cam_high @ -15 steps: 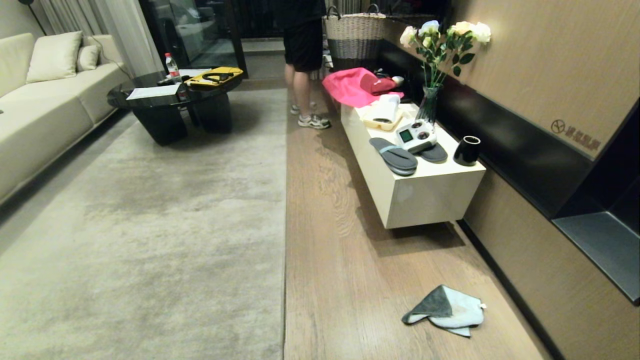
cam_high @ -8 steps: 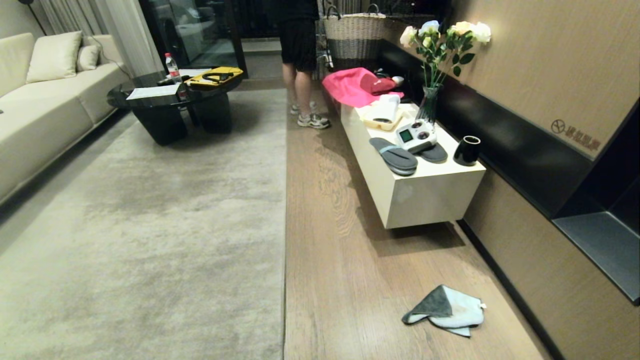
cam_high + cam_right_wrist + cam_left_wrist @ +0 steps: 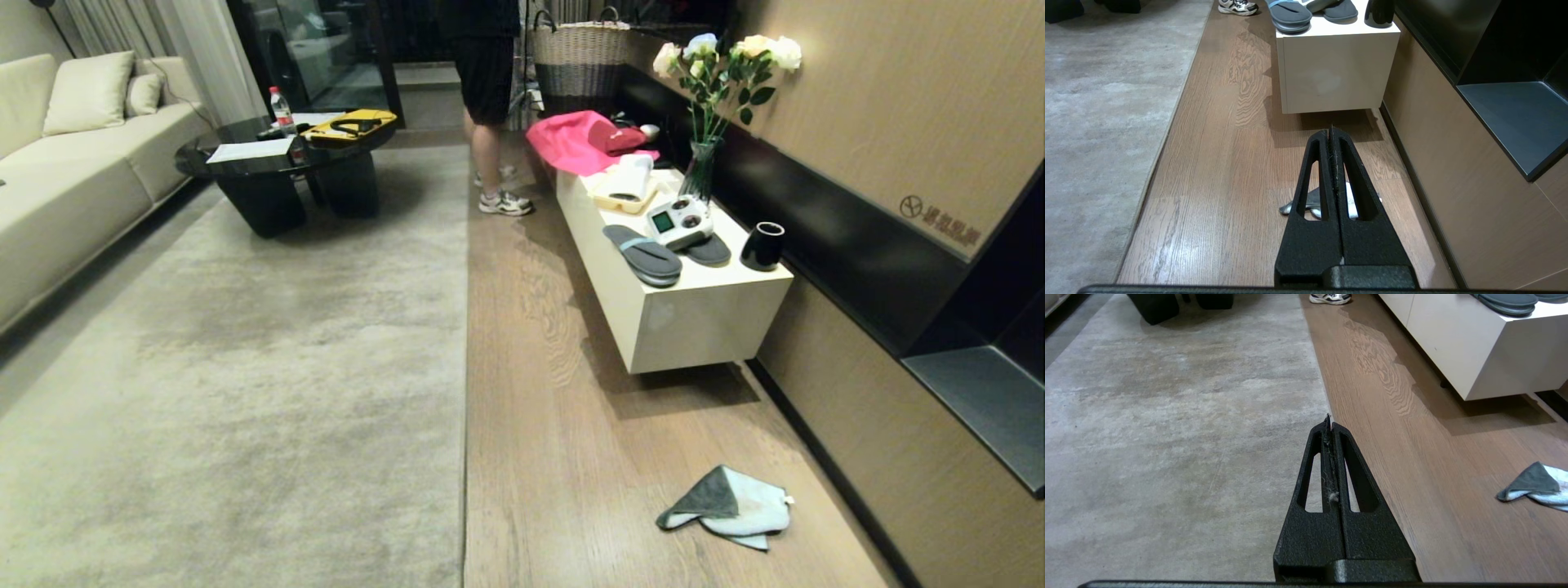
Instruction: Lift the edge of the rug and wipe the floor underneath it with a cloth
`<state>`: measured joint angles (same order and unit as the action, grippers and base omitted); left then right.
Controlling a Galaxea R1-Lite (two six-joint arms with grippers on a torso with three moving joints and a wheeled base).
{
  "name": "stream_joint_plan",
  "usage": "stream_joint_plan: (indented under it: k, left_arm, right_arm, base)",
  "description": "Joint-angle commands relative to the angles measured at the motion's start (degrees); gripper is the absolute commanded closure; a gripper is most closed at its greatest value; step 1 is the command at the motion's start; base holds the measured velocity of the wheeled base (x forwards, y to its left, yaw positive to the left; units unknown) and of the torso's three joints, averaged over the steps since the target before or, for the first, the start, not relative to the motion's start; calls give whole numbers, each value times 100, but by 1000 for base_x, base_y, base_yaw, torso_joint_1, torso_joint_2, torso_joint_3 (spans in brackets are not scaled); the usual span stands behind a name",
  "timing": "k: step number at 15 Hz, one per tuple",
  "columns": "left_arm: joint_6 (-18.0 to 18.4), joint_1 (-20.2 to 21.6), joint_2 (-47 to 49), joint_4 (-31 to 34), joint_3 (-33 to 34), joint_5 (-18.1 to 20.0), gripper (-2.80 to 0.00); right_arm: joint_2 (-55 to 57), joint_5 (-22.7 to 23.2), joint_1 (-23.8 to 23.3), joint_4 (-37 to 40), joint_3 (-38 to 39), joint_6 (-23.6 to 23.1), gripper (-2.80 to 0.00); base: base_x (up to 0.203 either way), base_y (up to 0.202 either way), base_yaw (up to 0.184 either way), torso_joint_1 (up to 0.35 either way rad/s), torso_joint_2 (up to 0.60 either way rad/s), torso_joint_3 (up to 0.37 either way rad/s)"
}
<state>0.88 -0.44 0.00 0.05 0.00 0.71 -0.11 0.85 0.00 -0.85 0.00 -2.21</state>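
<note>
The large beige-grey rug (image 3: 245, 367) lies flat, and its straight rug edge (image 3: 465, 367) runs up the middle of the head view beside the wood floor (image 3: 555, 441). The cloth (image 3: 727, 506), dark grey over pale mint, lies crumpled on the floor near the right wall. Neither arm shows in the head view. In the left wrist view my left gripper (image 3: 1329, 421) hangs shut and empty above the rug edge (image 3: 1327, 412), with the cloth (image 3: 1533, 486) off to one side. My right gripper (image 3: 1331, 131) is shut and empty, held above the cloth (image 3: 1310, 200), which its fingers partly hide.
A white low cabinet (image 3: 694, 318) with grey slippers (image 3: 645, 255), a vase and a black cup stands along the right wall. A person (image 3: 490, 106) stands at the far end by a basket (image 3: 580, 49). A black coffee table (image 3: 286, 163) and a sofa (image 3: 73, 180) sit left.
The person at the far end has shifted their feet, the nearer foot now slightly closer. Rug, cloth and camera have not moved.
</note>
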Motion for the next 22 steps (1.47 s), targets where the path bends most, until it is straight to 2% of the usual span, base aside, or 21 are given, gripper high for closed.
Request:
stream_joint_plan:
  k: [1, 5, 13, 22]
  left_arm:
    - [0, 0, 0, 4, 0, 0, 0]
    - [0, 0, 0, -5, 0, 0, 0]
    - [0, 0, 0, -5, 0, 0, 0]
    - [0, 0, 0, -3, 0, 0, 0]
  right_arm:
    - [11, 3, 0, -3, 0, 1, 0]
    - [11, -5, 0, -3, 0, -7, 0]
    - [11, -5, 0, -3, 0, -25, 0]
    - [11, -5, 0, -3, 0, -25, 0]
  base:
    - [0, 0, 0, 0, 0, 0]
    - [0, 0, 0, -9, -95, -111]
    - [0, 0, 0, 9, -405, -394]
    - [0, 0, 0, 114, -483, -370]
